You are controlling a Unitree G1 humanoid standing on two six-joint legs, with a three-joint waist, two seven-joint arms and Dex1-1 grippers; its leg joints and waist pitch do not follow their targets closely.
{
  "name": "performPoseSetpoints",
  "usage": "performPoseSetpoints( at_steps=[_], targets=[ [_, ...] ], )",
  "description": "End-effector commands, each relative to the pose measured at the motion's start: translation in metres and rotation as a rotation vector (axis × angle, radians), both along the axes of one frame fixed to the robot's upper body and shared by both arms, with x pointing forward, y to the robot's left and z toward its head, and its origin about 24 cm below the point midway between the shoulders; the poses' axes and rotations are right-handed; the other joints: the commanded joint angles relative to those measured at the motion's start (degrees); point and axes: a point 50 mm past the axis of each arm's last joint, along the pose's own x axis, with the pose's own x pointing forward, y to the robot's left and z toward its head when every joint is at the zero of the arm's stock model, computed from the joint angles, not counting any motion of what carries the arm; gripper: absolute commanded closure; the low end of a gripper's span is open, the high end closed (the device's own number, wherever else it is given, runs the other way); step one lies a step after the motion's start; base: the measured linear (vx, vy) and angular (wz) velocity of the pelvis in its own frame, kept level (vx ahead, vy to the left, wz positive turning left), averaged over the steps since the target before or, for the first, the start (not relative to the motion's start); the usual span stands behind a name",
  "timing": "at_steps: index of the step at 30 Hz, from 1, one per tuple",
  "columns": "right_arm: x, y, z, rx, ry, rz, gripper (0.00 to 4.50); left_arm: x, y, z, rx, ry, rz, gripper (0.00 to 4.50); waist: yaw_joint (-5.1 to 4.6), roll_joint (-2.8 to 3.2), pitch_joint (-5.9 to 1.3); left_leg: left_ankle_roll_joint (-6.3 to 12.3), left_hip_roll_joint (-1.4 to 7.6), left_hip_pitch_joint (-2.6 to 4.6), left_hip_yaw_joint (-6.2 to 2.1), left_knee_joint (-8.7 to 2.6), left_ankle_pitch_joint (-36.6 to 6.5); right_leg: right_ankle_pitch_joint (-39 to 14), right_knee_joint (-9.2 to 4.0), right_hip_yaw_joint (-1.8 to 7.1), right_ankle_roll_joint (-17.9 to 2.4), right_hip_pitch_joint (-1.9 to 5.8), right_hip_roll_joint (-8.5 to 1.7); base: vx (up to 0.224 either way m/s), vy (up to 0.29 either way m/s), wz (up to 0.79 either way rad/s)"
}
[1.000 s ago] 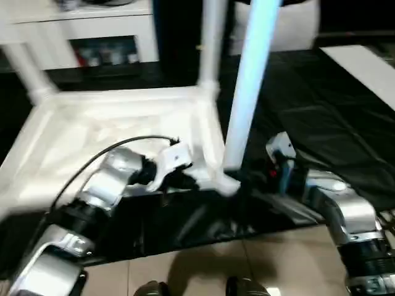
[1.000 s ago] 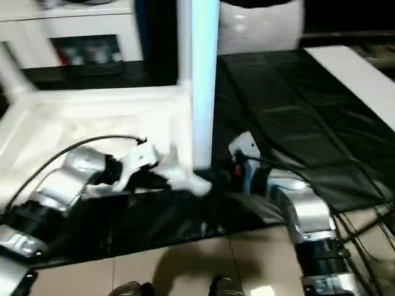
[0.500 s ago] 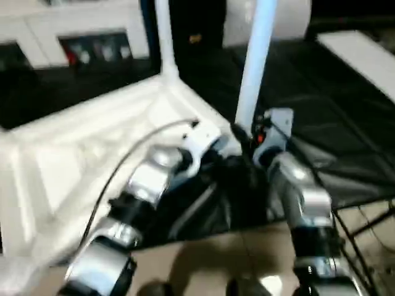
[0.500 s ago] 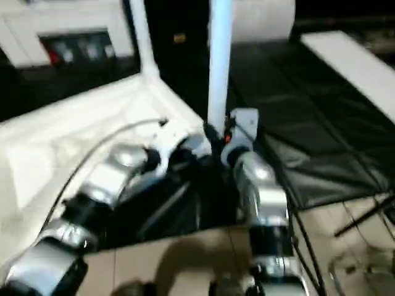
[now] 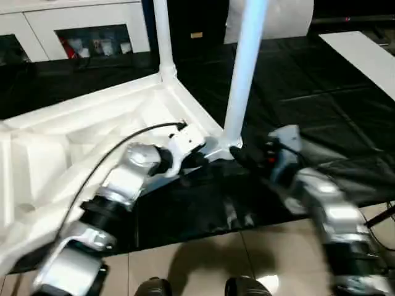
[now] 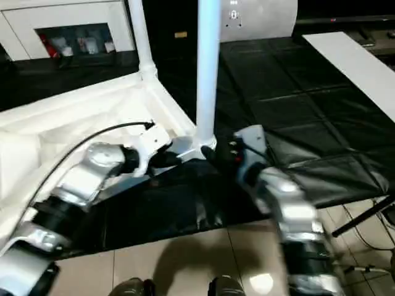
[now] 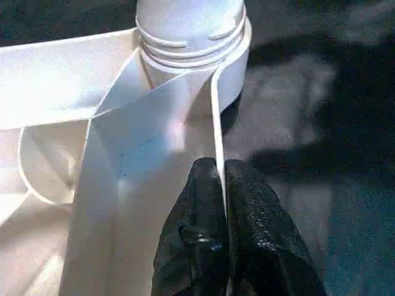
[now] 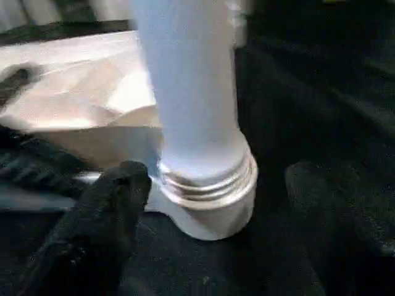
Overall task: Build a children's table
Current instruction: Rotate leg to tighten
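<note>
The children's table lies upside down on a black mat, its white top point(image 5: 74, 148) showing the ribbed underside. One leg point(image 5: 244, 68) stands upright in the near corner socket point(image 8: 210, 206), and another leg point(image 5: 163, 37) stands at the far corner. My left gripper point(image 5: 207, 158) is shut on the top's thin rim wall point(image 7: 216, 117) just beside the near socket. At the base of that near leg, my right gripper point(image 8: 217, 176) is open, with one finger point(image 8: 108, 206) on each side of the socket and apart from it.
The black mat point(image 5: 308, 92) spreads to the right and behind. A white cabinet point(image 5: 80, 24) stands at the back left, and a white board point(image 5: 364, 58) lies at the far right. Tiled floor point(image 5: 203, 259) runs along the near edge.
My right gripper has opened and come off the near leg's base. The left gripper has kept its hold on the rim. The camera has shifted.
</note>
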Motion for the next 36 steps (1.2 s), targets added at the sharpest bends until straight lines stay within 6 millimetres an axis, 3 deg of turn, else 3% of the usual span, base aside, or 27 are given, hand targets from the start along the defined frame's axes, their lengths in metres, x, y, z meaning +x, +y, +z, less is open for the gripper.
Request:
performPoseSetpoints(
  at_steps=[1, 7, 10, 13, 14, 16, 22, 31, 36],
  targets=[
    [-0.009, -0.003, 0.008, -0.031, -0.038, 0.135, 0.18, -0.007, 0.001, -0.003, 0.039, 0.008, -0.111, 4.5, 0.11, -0.5, -4.7, 9.42, 3.39, 0.64, -0.05, -3.75, -1.11, 2.52, -3.63, 2.9, -17.23, 4.43, -4.08, 0.0, 0.0, 0.0],
    [-0.024, -0.006, 0.01, -0.113, -0.019, 0.407, 0.18, -0.021, 0.008, -0.005, 0.062, 0.06, -0.339, 4.5, 0.64, -0.57, -4.75, 10.47, 3.46, 0.74, 0.11, -3.66, -2.15, -0.14, -3.91, 2.79, -17.55, 4.33, -4.17, 0.0, 0.0, 0.0],
    [-0.023, -0.005, 0.011, -0.091, 0.008, 0.469, 0.44, -0.026, 0.009, -0.005, 0.098, 0.056, -0.429, 4.5, 1.34, -0.38, -4.44, 8.82, 3.83, 1.2, 0.32, -4.04, -5.25, -5.03, -4.33, 2.9, -17.31, 3.93, -4.22, 0.0, 0.0, 0.0],
    [-0.019, -0.005, 0.01, -0.1, 0.036, 0.533, 0.64, -0.03, 0.009, -0.006, 0.116, 0.079, -0.505, 4.5, 1.32, -0.84, -4.24, 6.16, 3.95, 1.48, 0.55, -4.54, -8.78, -9.83, -4.64, 2.93, -16.37, 3.94, -4.16, 0.0, 0.0, 0.0],
    [-0.018, -0.005, 0.01, -0.102, 0.043, 0.552, 0.85, -0.032, 0.008, -0.005, 0.115, 0.081, -0.528, 4.5, 1.4, -0.55, -4.17, 5.43, 4.02, 1.67, 0.64, -4.65, -9.51, -10.62, -4.69, 3.02, -16.33, 3.8, -4.19, 0.0, 0.0, 0.0],
    [-0.018, -0.004, 0.009, -0.104, 0.056, 0.594, 0.92, -0.034, 0.009, -0.006, 0.115, 0.089, -0.564, 4.5, 1.46, -0.64, -4.34, 5.29, 3.94, 1.67, 0.83, -4.52, -8.79, -9.35, -4.62, 3.09, -16.45, 3.83, -4.23, 0.0, 0.0, 0.0],
    [-0.021, 0.001, 0.008, -0.098, 0.105, 0.729, 1.44, -0.035, 0.011, -0.005, 0.129, 0.083, -0.589, 4.5, 1.64, -1.19, -4.53, 7.33, 3.95, 1.32, 1.12, -4.25, -5.13, -5.63, -4.12, 2.92, -16.57, 3.99, -4.21, 0.0, 0.0, 0.0],
    [-0.019, 0.006, 0.006, -0.088, 0.138, 0.797, 2.35, -0.034, 0.013, -0.005, 0.132, 0.083, -0.593, 4.5, 1.81, -1.19, -4.52, 7.07, 3.94, 1.33, 1.28, -4.2, -4.93, -7.34, -4.23, 2.87, -16.23, 3.83, -4.23, 0.0, 0.0, 0.0],
    [-0.021, 0.007, 0.005, -0.079, 0.156, 0.818, 2.45, -0.034, 0.015, -0.006, 0.134, 0.092, -0.588, 4.5, 1.87, -1.0, -4.58, 6.8, 3.99, 1.36, 1.32, -4.22, -4.85, -6.89, -4.19, 2.87, -16.15, 3.86, -4.17, 0.0, 0.0, 0.0]
  ],
)
